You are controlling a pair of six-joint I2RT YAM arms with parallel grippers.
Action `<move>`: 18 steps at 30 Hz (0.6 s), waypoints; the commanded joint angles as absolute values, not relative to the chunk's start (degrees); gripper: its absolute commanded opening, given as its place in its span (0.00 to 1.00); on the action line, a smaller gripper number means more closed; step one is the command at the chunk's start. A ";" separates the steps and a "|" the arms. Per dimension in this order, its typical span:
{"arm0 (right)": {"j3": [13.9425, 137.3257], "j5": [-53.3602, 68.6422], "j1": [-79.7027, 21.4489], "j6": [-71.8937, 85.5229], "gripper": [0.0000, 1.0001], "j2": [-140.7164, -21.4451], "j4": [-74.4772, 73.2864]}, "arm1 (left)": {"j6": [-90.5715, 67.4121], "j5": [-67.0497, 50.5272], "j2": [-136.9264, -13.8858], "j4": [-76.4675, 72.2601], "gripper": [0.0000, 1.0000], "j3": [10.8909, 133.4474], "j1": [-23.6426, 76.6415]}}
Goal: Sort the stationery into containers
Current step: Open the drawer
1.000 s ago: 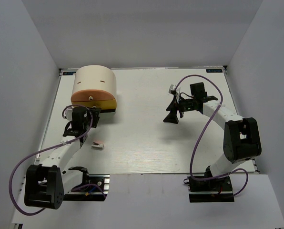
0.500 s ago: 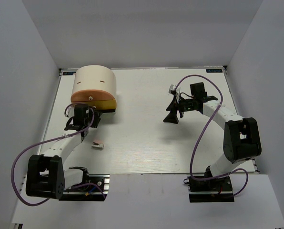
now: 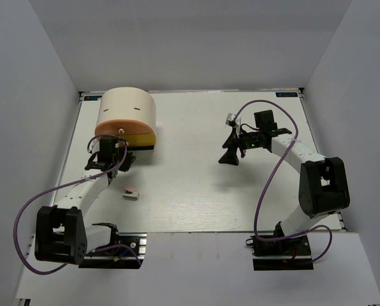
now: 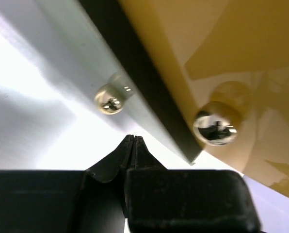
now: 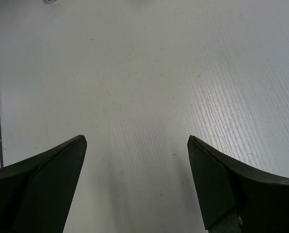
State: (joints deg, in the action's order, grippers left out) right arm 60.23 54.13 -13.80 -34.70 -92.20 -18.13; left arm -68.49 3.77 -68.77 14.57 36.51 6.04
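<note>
The container (image 3: 126, 111) is a cream half-cylinder box at the table's far left, with an orange and a yellow drawer front and a small knob (image 3: 122, 129). My left gripper (image 3: 113, 150) sits right at its front, low down. In the left wrist view this gripper (image 4: 134, 138) is shut with nothing between its jaws, just short of the box's black base strip (image 4: 149, 92). The yellow drawer (image 4: 232, 53) with its shiny knob (image 4: 215, 127) lies to the right, and a second shiny knob (image 4: 109, 102) to the left. A small grey-and-pink sharpener-like piece (image 3: 131, 193) lies on the table to the right of that arm. My right gripper (image 3: 230, 157) hangs open over bare table.
White walls close the table (image 3: 196, 185) in on three sides. In the right wrist view, only white wood-grain table shows between the wide-apart fingers of the right gripper (image 5: 137, 141). The purple cables (image 3: 270, 159) loop along both arms.
My left gripper has closed fully and moved down a little, at the box's front. The right arm and the sharpener-like piece have not moved.
</note>
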 commanded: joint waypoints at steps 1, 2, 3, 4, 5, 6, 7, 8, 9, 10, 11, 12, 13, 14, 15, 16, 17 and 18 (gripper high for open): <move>60.73 54.67 -13.89 -34.98 0.90 -91.23 -18.46 | -67.15 2.47 -68.38 17.05 0.13 38.14 5.80; 60.73 54.58 -13.89 -35.07 0.90 -91.32 -18.37 | -67.15 2.46 -68.38 17.57 0.13 38.14 5.80; 60.65 54.58 -13.89 -35.07 0.90 -91.23 -18.37 | -67.15 2.46 -68.38 17.58 0.16 37.62 5.80; 60.47 54.67 -13.80 -34.98 0.90 -91.14 -18.37 | -67.15 2.46 -67.86 16.97 0.19 37.01 5.80; 60.38 54.67 -13.80 -35.07 0.90 -91.23 -18.37 | -67.15 2.46 -66.46 16.44 0.23 37.00 5.80; 60.38 54.75 -13.80 -35.07 0.90 -91.06 -18.37 | -67.15 2.46 -65.66 14.87 0.29 36.04 5.80; 60.21 54.67 -13.97 -35.07 0.90 -90.88 -18.54 | -67.15 2.46 -64.70 14.85 0.41 35.25 5.80; 60.12 54.58 -13.89 -34.98 0.90 -90.88 -18.28 | -67.15 3.07 -63.90 14.33 0.45 35.24 5.80; 60.20 54.58 -13.80 -35.07 0.90 -90.88 -18.37 | -67.15 3.08 -62.33 14.33 0.47 34.64 5.80; 59.94 54.49 -13.80 -35.07 0.90 -90.97 -18.46 | -67.93 3.69 -61.71 14.85 0.48 33.85 5.80; 59.85 54.75 -13.89 -35.16 0.90 -90.79 -18.20 | -69.07 3.69 -61.00 14.85 0.48 33.14 5.80; 59.77 54.76 -13.80 -34.98 0.90 -90.97 -18.19 | -69.87 3.69 -60.39 14.85 0.48 31.31 5.80; 59.68 54.76 -13.89 -34.89 0.90 -91.05 -18.11 | -70.74 3.69 -59.25 14.85 0.47 30.16 5.80; 59.76 54.84 -13.80 -34.81 0.90 -91.14 -17.93 | -71.62 3.69 -58.63 14.07 0.47 28.84 5.80; 59.59 54.84 -13.89 -34.80 0.90 -91.06 -18.02 | -73.37 3.69 -57.93 13.19 0.45 25.96 5.80; 59.68 54.93 -13.89 -34.80 0.90 -91.14 -18.02 | -74.17 3.00 -56.01 9.96 0.43 24.27 5.80; 59.76 54.84 -13.97 -34.72 0.90 -90.79 -17.93 | -74.96 2.12 -54.86 7.84 0.41 22.43 5.80; 59.68 54.76 -13.89 -34.98 0.90 -90.88 -18.19 | -76.62 1.15 -53.71 3.38 0.38 18.84 5.19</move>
State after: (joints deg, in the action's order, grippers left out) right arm 60.10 54.13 -13.80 -34.68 -92.20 -18.11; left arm -72.34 2.70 -57.01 11.07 24.43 6.02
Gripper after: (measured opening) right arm 0.904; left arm 0.404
